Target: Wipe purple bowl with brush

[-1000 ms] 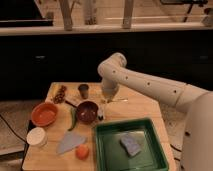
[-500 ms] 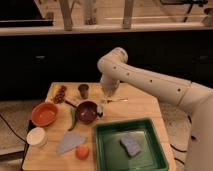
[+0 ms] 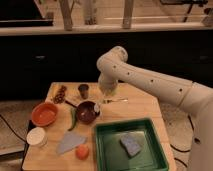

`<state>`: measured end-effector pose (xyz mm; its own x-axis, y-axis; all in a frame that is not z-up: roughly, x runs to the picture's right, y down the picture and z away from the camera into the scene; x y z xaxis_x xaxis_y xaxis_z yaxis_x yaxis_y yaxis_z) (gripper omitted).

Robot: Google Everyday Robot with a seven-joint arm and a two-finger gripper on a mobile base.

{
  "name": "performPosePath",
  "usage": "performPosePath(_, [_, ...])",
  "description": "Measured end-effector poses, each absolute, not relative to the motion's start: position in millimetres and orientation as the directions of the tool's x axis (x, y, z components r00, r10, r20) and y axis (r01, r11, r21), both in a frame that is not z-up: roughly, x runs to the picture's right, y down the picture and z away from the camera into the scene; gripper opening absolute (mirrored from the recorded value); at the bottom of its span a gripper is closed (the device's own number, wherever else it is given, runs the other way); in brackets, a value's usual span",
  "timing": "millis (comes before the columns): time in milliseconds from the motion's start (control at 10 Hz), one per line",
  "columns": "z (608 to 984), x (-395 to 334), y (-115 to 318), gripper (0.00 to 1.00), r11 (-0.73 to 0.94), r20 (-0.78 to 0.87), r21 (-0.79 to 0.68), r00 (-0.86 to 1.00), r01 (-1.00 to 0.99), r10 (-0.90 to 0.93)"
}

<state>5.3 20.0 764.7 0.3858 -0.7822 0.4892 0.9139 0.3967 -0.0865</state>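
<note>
**Brush at the purple bowl's right rim**

The gripper (image 3: 105, 96) hangs mid-frame just above the brush (image 3: 97, 107), whose white head sits at the right rim of the purple bowl (image 3: 85, 112), centre-left on the bench (image 3: 142, 107). Whether it grips the brush I cannot tell. The brush looks light and soft-bristled, best held by its thin handle. The bowl seems empty, glossy and apt to slide. The green tray (image 3: 122, 123) holds a sponge (image 3: 131, 145).

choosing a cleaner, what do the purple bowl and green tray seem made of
The purple bowl is probably glazed ceramic, possibly hard plastic: its dark inside looks glossy. The green tray is likely plastic: even, dull green with a thick moulded rim. The pincer hangs at the bowl's right rim.
</note>
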Motion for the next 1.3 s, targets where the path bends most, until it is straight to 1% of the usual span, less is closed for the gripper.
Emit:
performPosePath(400, [782, -29, 30, 0.01, 0.432, 0.527, -0.088, 0.410, 0.898, -0.744])
performPosePath(800, [812, -38, 52, 0.01, 0.474, 0.559, -0.102, 0.444, 0.875, -0.700])
performPosePath(1300, [838, -36, 66, 0.01, 0.510, 0.596, -0.140, 0.484, 0.848, -0.641])
